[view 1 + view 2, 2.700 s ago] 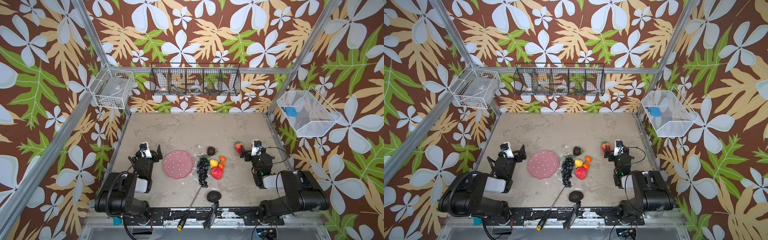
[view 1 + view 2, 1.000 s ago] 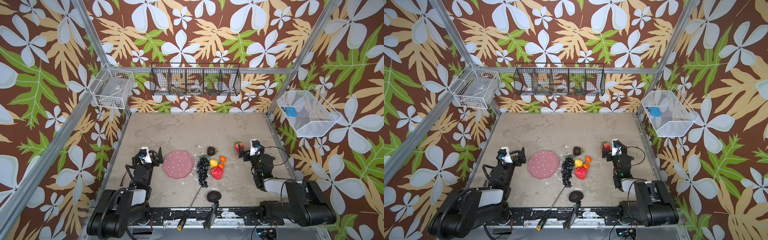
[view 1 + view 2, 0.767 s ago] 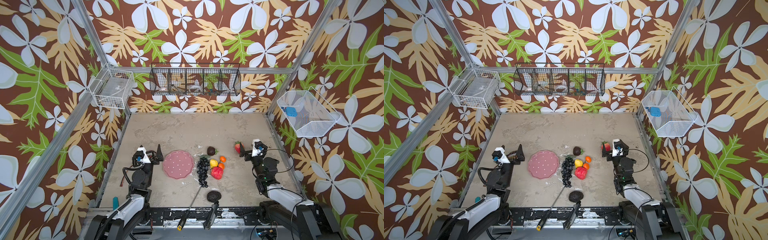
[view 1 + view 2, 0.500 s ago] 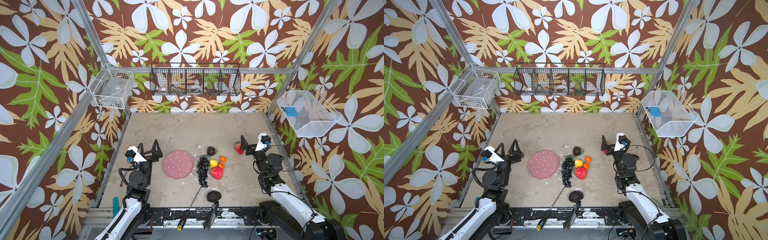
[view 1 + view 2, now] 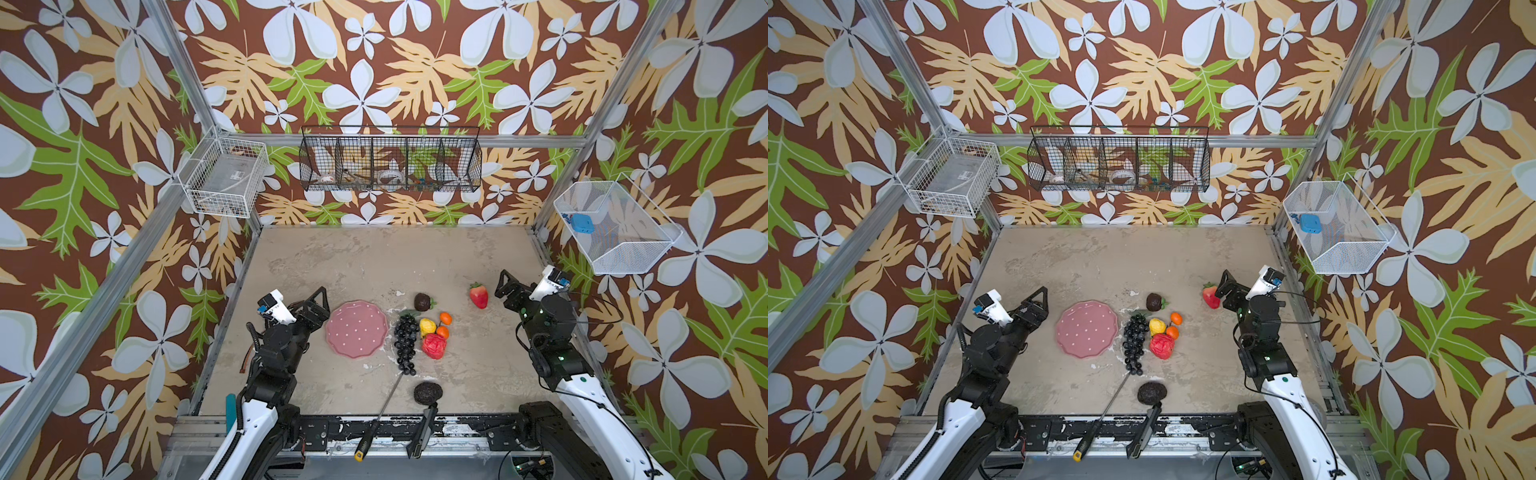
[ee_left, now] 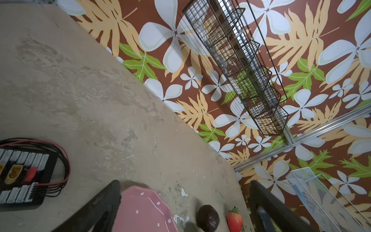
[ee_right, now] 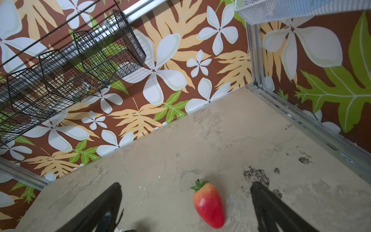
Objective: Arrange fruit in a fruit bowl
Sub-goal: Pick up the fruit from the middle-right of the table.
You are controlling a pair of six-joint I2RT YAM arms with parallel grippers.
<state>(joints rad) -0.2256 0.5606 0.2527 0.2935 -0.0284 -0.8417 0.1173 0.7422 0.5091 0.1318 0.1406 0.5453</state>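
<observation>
On the worktop (image 5: pixel 374 257), fruit bowl (image 5: pixel 356 335) lies left of grape bunch (image 5: pixel 405 344), lemon (image 5: pixel 426 326), oranges (image 5: pixel 445 318) and apple (image 5: pixel 434 345) just right of it, mangosteen (image 5: pixel 422 301) behind, avocado (image 5: pixel 427 392) in front, strawberry (image 5: pixel 478 295) far right.

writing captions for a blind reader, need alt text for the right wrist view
A red toy fruit with a green top lies on the beige tabletop, seen between the right claw's open black fingers. Behind it stand flower-patterned walls with a black wire basket hung on one.
</observation>
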